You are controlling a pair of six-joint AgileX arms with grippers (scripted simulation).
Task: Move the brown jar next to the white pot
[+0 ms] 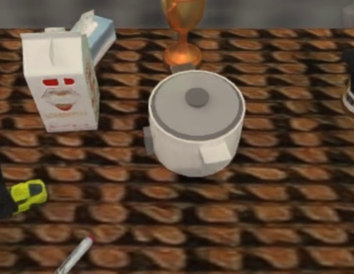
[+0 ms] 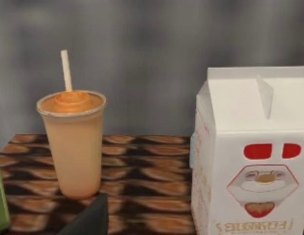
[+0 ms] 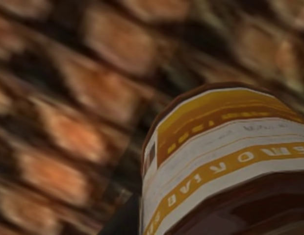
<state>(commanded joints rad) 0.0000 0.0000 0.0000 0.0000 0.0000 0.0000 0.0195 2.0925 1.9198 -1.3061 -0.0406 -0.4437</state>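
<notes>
Patterned brown table (image 1: 291, 188), white pot (image 1: 196, 123), brown jar (image 3: 225, 156) with white-and-orange label

I see a white carton (image 1: 61, 80), an orange goblet (image 1: 182, 28), a yellow toy car (image 1: 27, 195) and a smoothie cup (image 2: 73, 142).

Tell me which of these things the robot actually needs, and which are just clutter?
Needed: brown jar, seen up close by the right wrist camera; white pot.

Clutter: white carton, orange goblet, tissue box, smoothie cup, yellow toy car, marker.
</notes>
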